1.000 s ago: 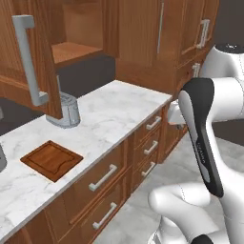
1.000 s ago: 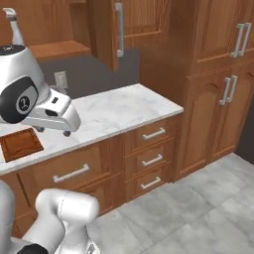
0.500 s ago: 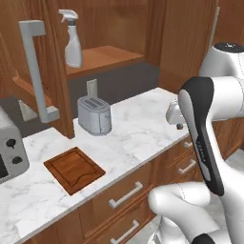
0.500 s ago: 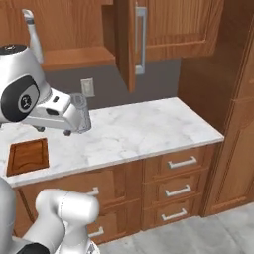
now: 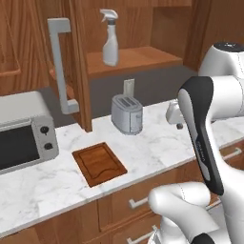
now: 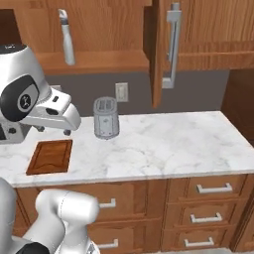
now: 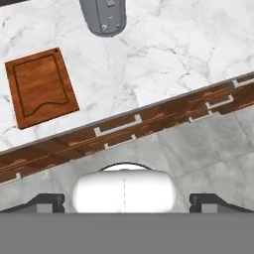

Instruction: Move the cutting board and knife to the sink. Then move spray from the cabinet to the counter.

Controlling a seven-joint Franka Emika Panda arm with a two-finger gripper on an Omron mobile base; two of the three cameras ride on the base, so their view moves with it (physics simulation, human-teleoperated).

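Note:
The reddish-brown cutting board (image 5: 99, 163) (image 6: 51, 156) (image 7: 40, 88) lies flat on the white marble counter (image 5: 157, 143) (image 6: 163, 144) (image 7: 163, 59). No knife is in view, nor a sink. The pale spray (image 5: 110, 38) (image 6: 67, 42) stands upright on the shelf of the open wooden cabinet (image 5: 138, 57) (image 6: 109, 62). My gripper (image 6: 53, 131) (image 5: 178, 125) (image 7: 127, 201) hangs open short of the counter's front edge, to the right of the board and well below the spray, with nothing between its fingers.
A grey toaster (image 5: 127, 114) (image 6: 105, 118) (image 7: 103, 15) stands behind the board. A toaster oven (image 5: 24, 136) sits at the left. The open cabinet door (image 5: 78, 62) (image 6: 163, 49) with its grey bar handle juts out over the counter. Drawers (image 6: 208, 188) lie below.
The whole picture has shifted as the base drove along the counter; more of the spray and toaster oven has come into view. The gripper stays open.

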